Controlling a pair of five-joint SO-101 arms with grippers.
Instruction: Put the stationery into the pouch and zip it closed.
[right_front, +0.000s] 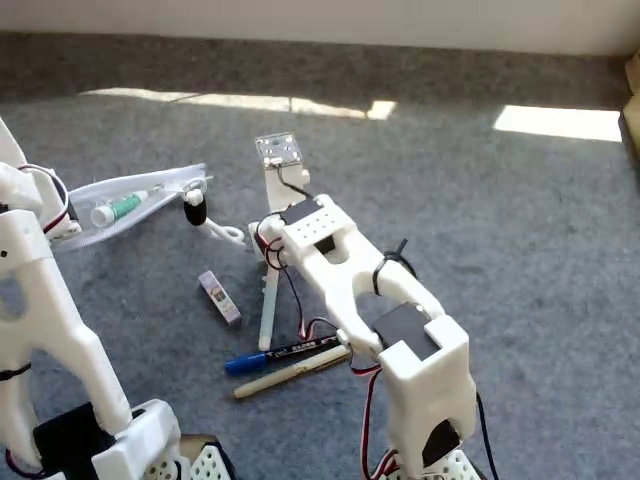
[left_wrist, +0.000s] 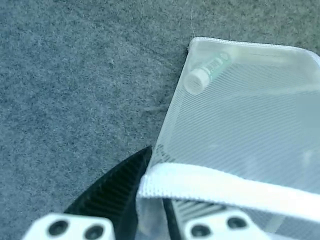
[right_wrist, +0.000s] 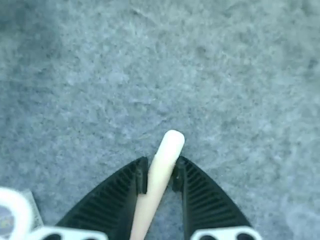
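A translucent mesh pouch (right_front: 150, 200) is held up at the left with a green and white tube (right_front: 115, 210) inside. My left gripper (left_wrist: 155, 200) is shut on the pouch's white edge band (left_wrist: 215, 182), and the tube (left_wrist: 205, 74) lies in its far corner. My right gripper (right_wrist: 159, 170), at the centre, is closing on a cream-white stick (right_wrist: 162, 165) whose tip pokes past the fingertips over bare carpet. That stick (right_front: 268, 310) slants down under the right arm. Loose on the carpet lie a small grey block (right_front: 220, 297), a blue-capped black marker (right_front: 280, 353) and a cream pen (right_front: 290, 372).
A small white piece with a black end (right_front: 200, 215) lies by the pouch's mouth. Grey carpet (right_front: 500, 230) stretches open to the right and at the back. The arm bases (right_front: 150, 450) stand along the near edge.
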